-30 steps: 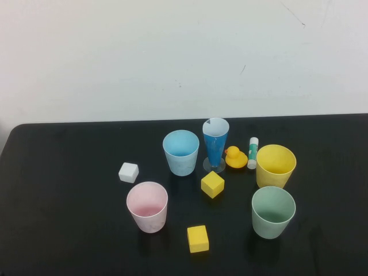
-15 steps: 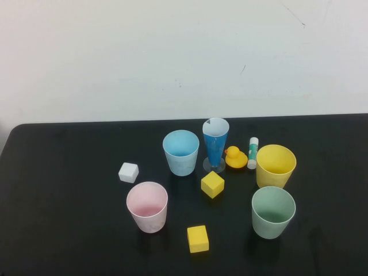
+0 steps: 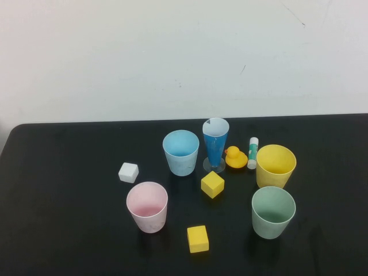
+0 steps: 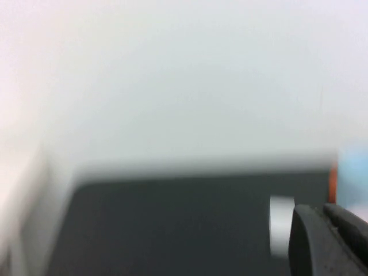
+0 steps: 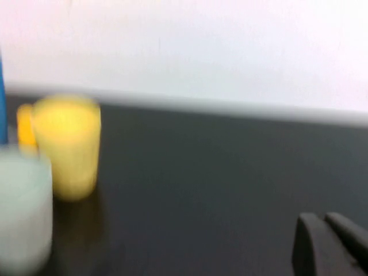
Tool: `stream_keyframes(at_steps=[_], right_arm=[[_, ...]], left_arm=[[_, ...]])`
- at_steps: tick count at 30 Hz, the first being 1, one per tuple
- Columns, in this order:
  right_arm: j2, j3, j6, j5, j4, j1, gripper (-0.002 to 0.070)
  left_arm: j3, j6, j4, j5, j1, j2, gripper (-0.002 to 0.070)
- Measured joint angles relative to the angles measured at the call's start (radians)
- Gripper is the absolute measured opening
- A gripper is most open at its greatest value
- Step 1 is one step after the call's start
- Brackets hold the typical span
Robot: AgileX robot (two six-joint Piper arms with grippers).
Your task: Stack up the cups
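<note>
Cups upright, apart, centre frame: light blue (image 3: 181, 152), pink (image 3: 147, 206), yellow (image 3: 276, 165), mint green (image 3: 273, 211) | left gripper (image 4: 330, 241) lower-right wrist corner, jaws together | right gripper (image 5: 330, 246) likewise, empty

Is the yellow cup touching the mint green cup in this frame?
Apart. In the high view, the yellow cup stands behind the mint green cup, their rims apart. The left gripper and right gripper show only in their wrist views, away from both.
</note>
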State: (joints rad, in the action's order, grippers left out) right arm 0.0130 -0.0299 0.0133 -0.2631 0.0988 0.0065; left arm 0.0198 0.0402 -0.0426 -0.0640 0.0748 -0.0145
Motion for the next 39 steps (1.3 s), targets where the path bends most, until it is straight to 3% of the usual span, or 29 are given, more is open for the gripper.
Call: stream_keyframes(at_steps=[6,12,19,21,28,34,39], right_arm=[[0.000,0.000,0.002,0.435,0.001,0.000,0.0000],[0.000,0.000,0.014,0.805,-0.004,0.000,0.0000],[0.000,0.002,0.160,0.843,-0.147,0.000,0.0000],[0.000,0.027,0.203,0.769,-0.162,0.000,0.0000],[-0.016,0.288,0.374,0.186,-0.168,0.000,0.0000],[-0.159,0.435,0.451,-0.177,-0.170,0.000,0.0000],[-0.282,0.466,0.467,-0.320,-0.176,0.000,0.0000]], left_arm=[[0.000,0.000,0.000,0.398,0.000,0.000,-0.0001],[0.000,0.000,0.000,0.568,0.000,0.000,-0.0001],[0.000,0.002,-0.015,0.578,0.000,0.000,-0.0001],[-0.007,0.007,-0.059,0.489,-0.002,0.000,-0.0001],[-0.239,-0.033,-0.136,-0.069,-0.004,0.038,-0.0001],[-0.440,-0.040,-0.138,-0.346,-0.004,0.216,-0.0001],[-0.532,-0.040,-0.151,-0.465,-0.004,0.402,-0.0001]])
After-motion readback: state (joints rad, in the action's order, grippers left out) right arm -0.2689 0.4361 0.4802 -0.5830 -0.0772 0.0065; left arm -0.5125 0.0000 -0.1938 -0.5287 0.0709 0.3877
